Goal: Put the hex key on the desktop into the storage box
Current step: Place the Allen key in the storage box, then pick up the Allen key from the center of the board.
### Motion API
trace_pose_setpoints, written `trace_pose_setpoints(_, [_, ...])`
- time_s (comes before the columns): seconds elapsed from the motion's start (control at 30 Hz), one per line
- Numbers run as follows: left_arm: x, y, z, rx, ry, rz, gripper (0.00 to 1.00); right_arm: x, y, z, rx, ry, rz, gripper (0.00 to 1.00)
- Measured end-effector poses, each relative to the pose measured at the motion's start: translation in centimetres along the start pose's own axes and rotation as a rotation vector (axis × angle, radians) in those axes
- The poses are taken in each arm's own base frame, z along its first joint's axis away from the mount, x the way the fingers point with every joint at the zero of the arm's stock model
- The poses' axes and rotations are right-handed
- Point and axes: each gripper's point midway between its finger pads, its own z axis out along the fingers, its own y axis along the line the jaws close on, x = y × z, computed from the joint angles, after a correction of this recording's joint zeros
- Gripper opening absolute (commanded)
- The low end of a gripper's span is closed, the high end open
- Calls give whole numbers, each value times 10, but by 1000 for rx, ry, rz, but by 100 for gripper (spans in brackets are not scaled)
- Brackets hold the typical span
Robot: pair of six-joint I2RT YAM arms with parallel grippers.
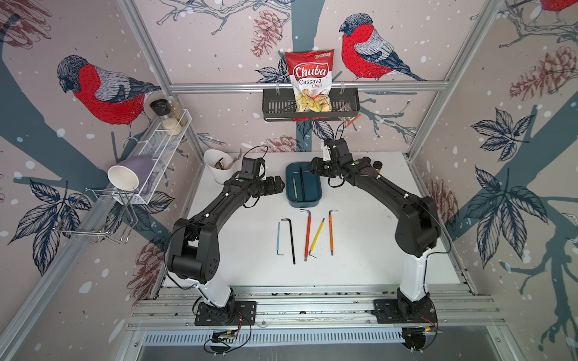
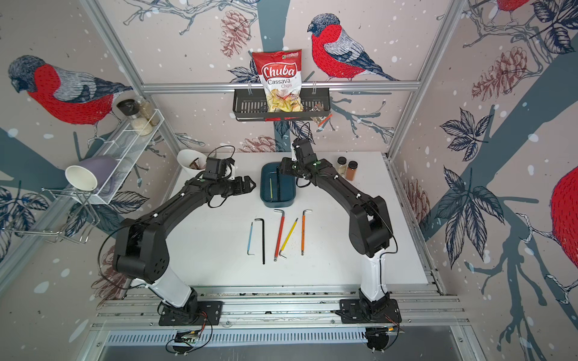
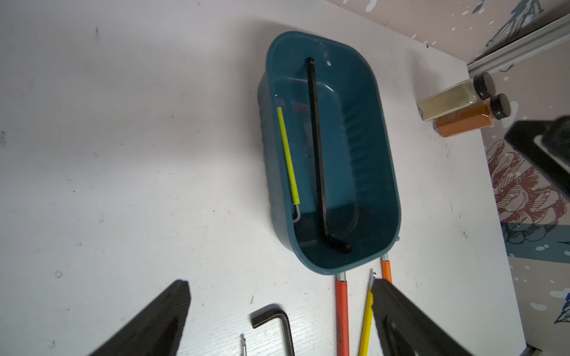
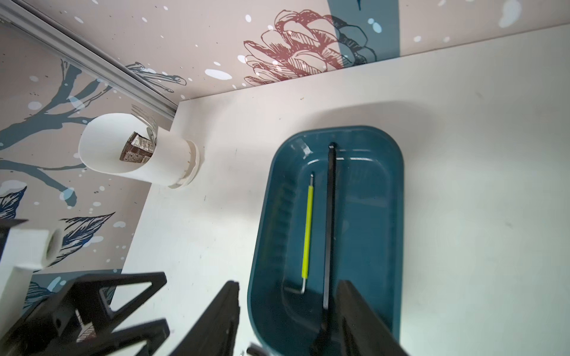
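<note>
Blocking storage box [image 1: 305, 203] corner: R hand [image 1: 312, 167] | black key [image 4: 330, 215] prob. loose

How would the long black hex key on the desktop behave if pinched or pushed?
Probably stiff: the black hex key looks like a straight solid bar. Its bent end lies flat on the desktop, so it likely slides rather than rolls. Being thin, it may slip from a pinch.

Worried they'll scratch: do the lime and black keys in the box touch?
Apart: left wrist view shows box floor between lime key and black key.
</note>
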Motion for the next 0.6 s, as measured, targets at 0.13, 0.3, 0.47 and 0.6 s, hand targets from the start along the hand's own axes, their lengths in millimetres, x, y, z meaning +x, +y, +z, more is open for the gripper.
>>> trace_pose_setpoints(0.13, [9, -6, -12, 25, -19, 24, 96, 36, -24, -35, 51, -7, 5, 55])
trace_pose_setpoints(0.3, [22, -1, -10, 18, -4, 37, 95, 79, -52, -64, 116, 6, 33, 56])
trace_pose_setpoints(0.47, [20, 3, 6, 8, 29, 27, 95, 121, -72, -69, 183, 56, 54, 55])
trace_pose_setpoints(0.6, [24, 7, 15, -2, 58, 17, 95, 151, -86, -62, 236, 117, 77, 55])
